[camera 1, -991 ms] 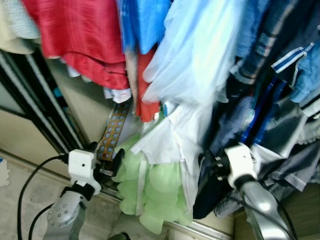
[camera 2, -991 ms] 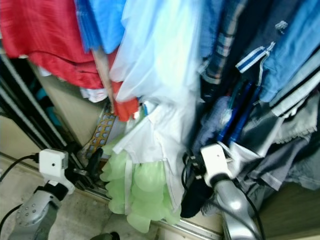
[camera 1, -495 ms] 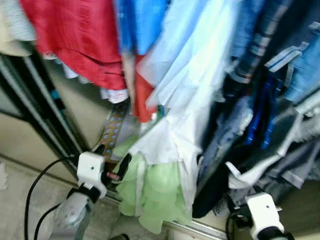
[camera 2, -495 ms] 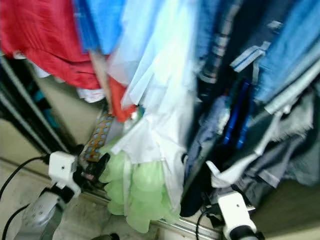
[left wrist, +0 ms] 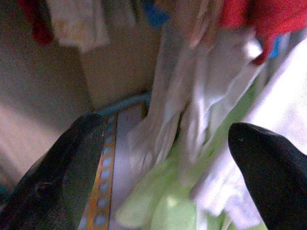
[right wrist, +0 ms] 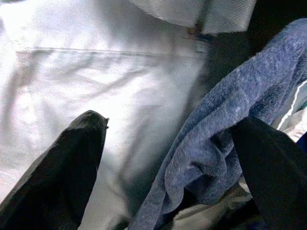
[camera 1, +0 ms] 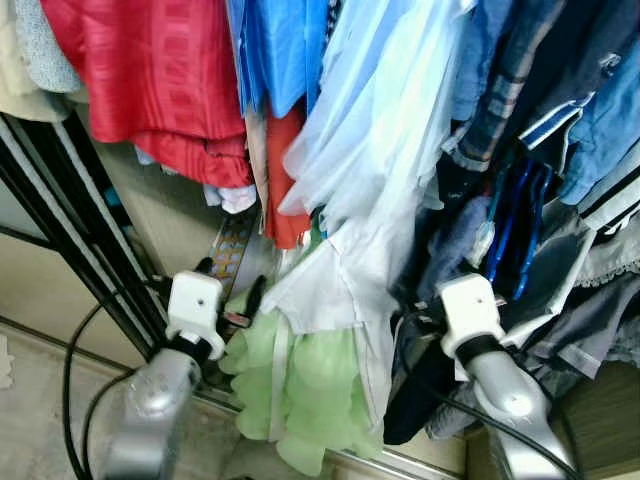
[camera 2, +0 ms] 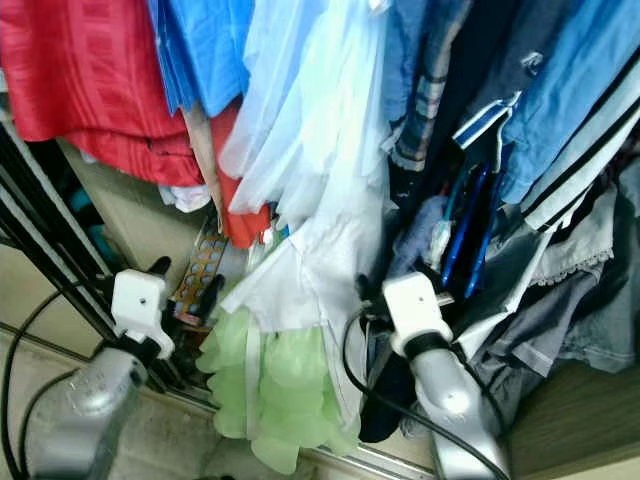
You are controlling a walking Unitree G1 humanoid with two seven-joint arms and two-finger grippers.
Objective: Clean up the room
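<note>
Clothes hang packed in the wardrobe, soft, light and slippery, so a bunched fold should grip best. Right gripper [right wrist: 168,158], fingers spread, pushes in between a white garment [right wrist: 96,86] on its left and a blue-grey knit [right wrist: 216,143] draped between its fingers. Left gripper [left wrist: 163,167], also spread, faces the pale green frill [camera 1: 300,380], just short of it.

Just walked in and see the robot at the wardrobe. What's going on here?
The robot stands before a rack of hanging clothes with both arms raised. Its left hand is open beside a green ruffled dress. Its right hand is open among the darker clothes, against a white garment and blue-grey fabric. Neither hand grips anything.
</note>
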